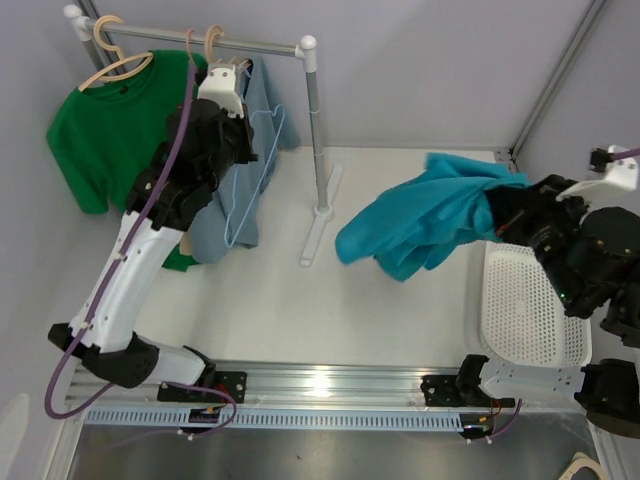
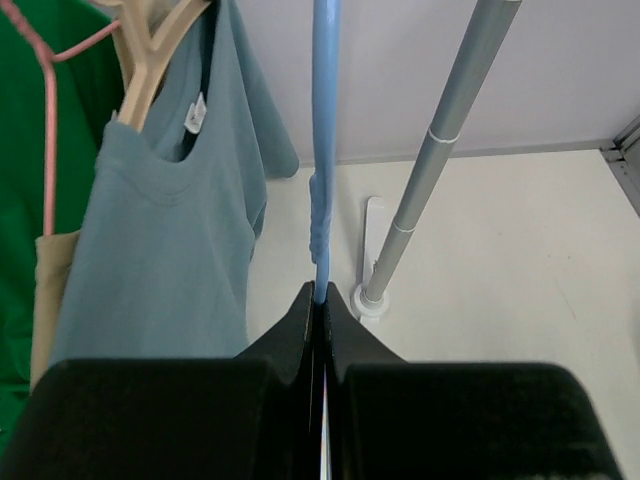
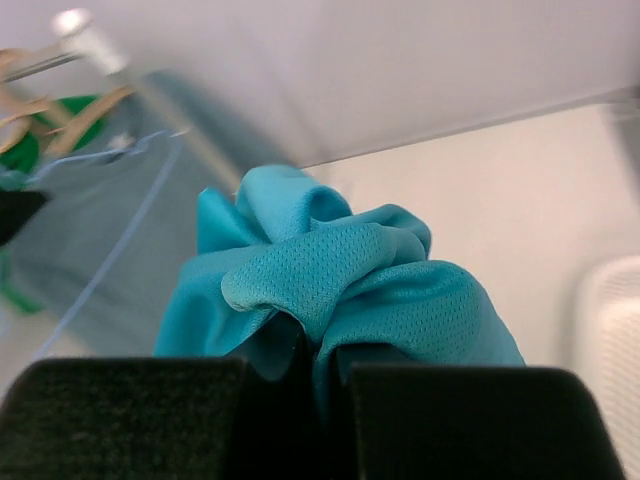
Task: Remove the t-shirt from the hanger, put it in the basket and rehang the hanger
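Right gripper (image 3: 320,345): jaws are clamped on a bunched fold of the teal t-shirt (image 1: 430,215). The t-shirt is held up right of centre in the top view, well apart from the rack rail (image 1: 250,42) and off the blue hanger (image 2: 322,150).

Left gripper (image 2: 320,300): jaws are closed on the blue hanger's thin bar, at upper left of the top view.

A grey-blue shirt (image 2: 170,250) and a green shirt (image 1: 110,130) are seen hung on the rail. A white basket (image 1: 530,310) is noted at lower right.
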